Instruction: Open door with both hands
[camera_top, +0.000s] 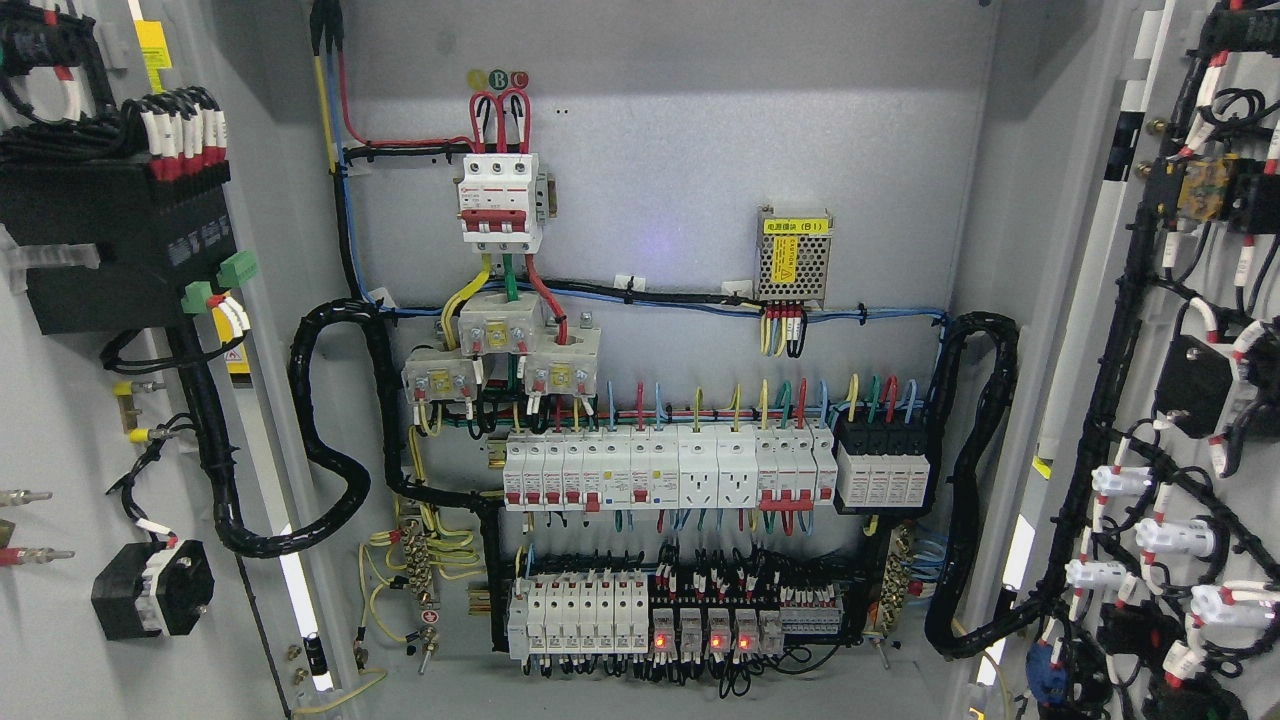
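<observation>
The grey electrical cabinet stands with both doors swung wide. The left door (60, 420) fills the picture's left edge, its inner face carrying a black module and wired switches. The right door (1180, 300) fills the right edge, with black cable looms and white lamp holders on its inside. Between them the back panel (680, 180) shows a red-and-white main breaker (500, 200), a row of white breakers (660, 470) and a lower row of relays with red lights (700, 625). Neither of my hands nor arms shows anywhere in the head view.
Thick black corrugated conduits loop from each door hinge into the cabinet, left (330, 440) and right (975, 480). A small metal power supply (793, 258) with a yellow label sits at the upper right of the panel. Loose yellow wires (410, 570) hang at the lower left.
</observation>
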